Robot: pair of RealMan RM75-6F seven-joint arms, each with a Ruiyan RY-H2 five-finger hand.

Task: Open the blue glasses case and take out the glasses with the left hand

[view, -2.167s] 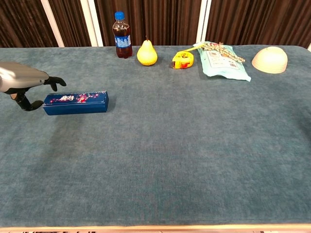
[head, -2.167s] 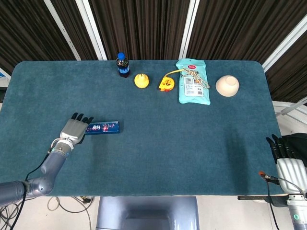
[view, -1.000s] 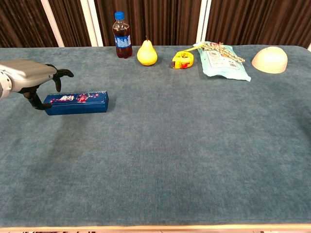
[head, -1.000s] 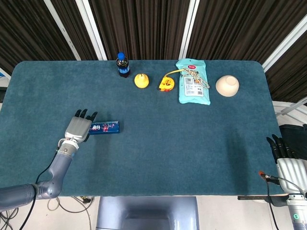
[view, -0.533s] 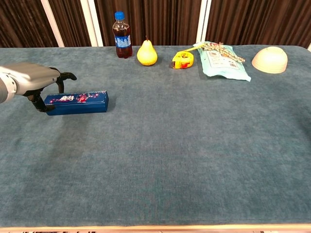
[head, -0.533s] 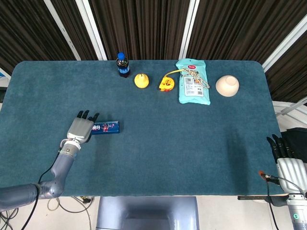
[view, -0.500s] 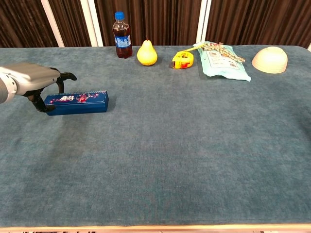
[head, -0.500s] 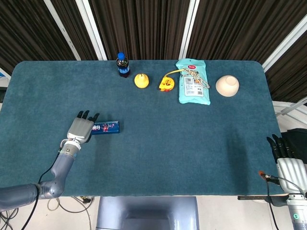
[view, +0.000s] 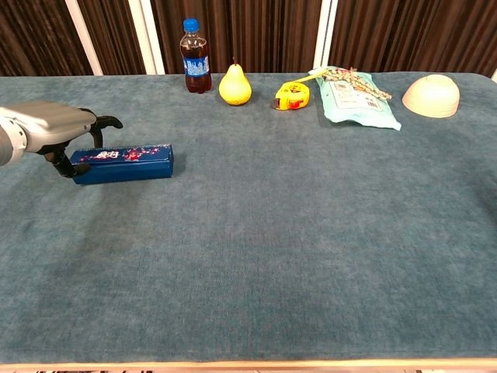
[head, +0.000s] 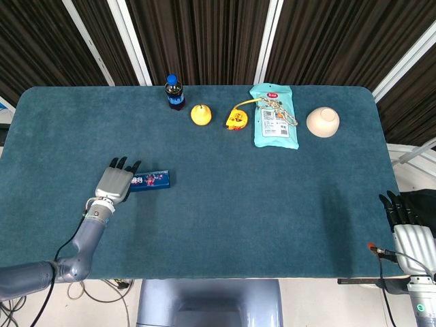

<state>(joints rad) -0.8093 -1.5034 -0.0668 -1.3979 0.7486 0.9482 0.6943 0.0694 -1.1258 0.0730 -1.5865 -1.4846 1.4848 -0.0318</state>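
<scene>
Left hand (head: 114,182) low, palm down, fingers spread forward; right hand (head: 407,229) idle at edge, fingers extended.

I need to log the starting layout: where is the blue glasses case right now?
The blue glasses case lies shut on the left half of the table, its left end under the left hand, well forward of the cola bottle.
</scene>
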